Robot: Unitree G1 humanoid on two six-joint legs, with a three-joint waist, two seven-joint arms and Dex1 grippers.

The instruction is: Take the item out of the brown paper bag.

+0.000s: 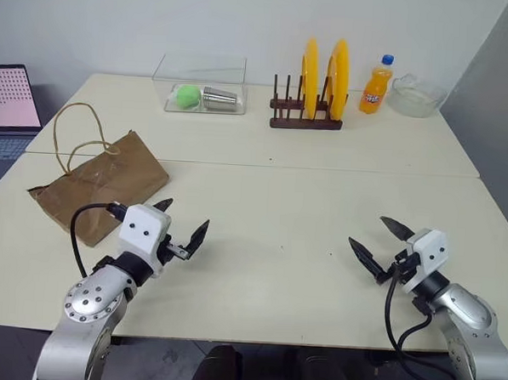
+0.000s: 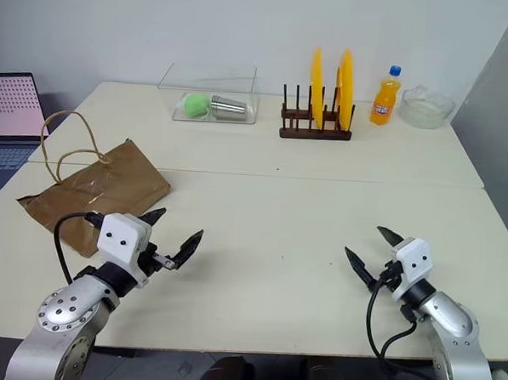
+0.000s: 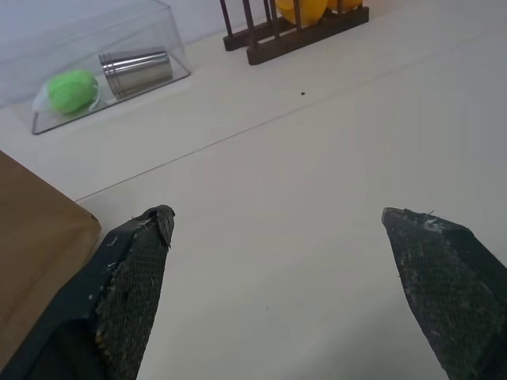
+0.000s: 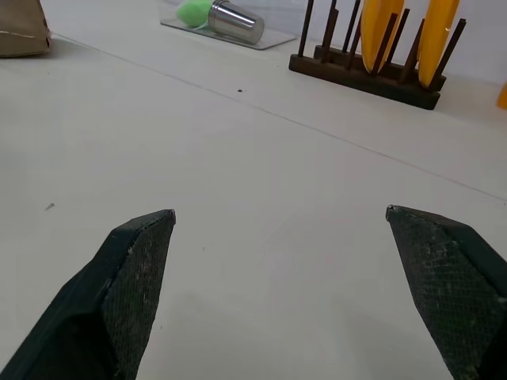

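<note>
Our arms are silver metal with round joints; each white, boxy gripper point(image 1: 180, 228) carries two black pointed fingers, seemingly mesh-textured, with looping black cables.

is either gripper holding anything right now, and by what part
Nothing is held. The left gripper and right gripper both hover open over bare table, and the brown paper bag lies untouched beside the left one.

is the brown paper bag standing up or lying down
Lying down. The brown paper bag lies flat on its side on the table, creased, with its rope handles looping up at the far end.
</note>
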